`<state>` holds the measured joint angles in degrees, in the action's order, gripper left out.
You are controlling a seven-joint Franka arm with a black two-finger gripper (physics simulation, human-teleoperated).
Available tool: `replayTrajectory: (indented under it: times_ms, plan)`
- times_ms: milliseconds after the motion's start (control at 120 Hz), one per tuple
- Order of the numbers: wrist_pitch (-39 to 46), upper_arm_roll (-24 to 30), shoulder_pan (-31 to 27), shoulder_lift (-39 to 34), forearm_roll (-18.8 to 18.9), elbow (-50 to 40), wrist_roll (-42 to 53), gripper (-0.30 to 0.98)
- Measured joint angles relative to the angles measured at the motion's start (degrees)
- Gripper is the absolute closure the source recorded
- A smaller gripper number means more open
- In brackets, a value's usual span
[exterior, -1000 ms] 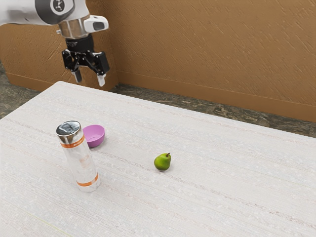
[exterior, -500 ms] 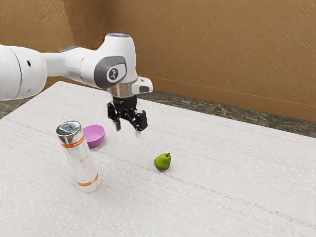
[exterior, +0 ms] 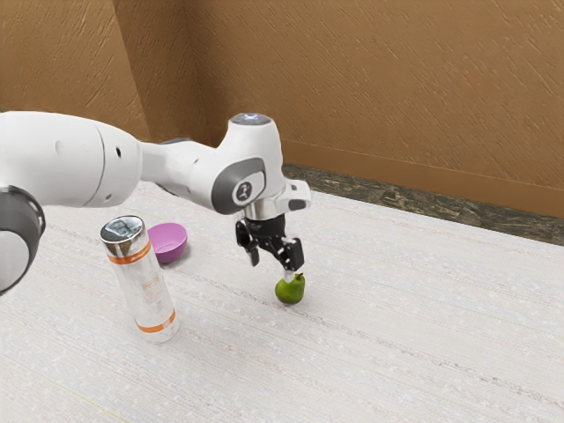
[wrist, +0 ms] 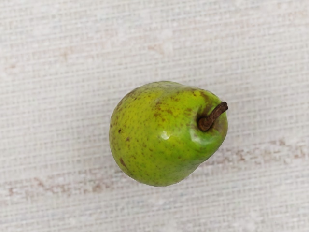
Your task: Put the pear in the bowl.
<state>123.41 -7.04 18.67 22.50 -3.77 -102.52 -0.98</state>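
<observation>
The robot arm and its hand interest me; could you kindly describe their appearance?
The arm has rounded white casings, dark grey joint covers, a round logo and a metallic collar. The hand is black, angular and two-fingered.

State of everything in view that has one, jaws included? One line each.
pear: whole, stem on, resting on the table outside the bowl, not gripped
bowl: upright, no pear in it, partly hidden by the bottle
bottle: standing, silver cap on
jaws: open, standing apart just above the pear
</observation>
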Motion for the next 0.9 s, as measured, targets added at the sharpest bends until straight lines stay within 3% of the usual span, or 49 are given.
replayTrajectory:
  times_ms: [267,608,900]
  plan:
    - [4.0,0.35,-0.29,2.79,-2.73,2.34,1.27,0.02]
    - [2.92,0.43,-0.32,5.42,-6.23,4.52,2.39,0.02]
    - [2.93,0.06,-0.27,9.46,-6.41,6.26,5.75,0.02]
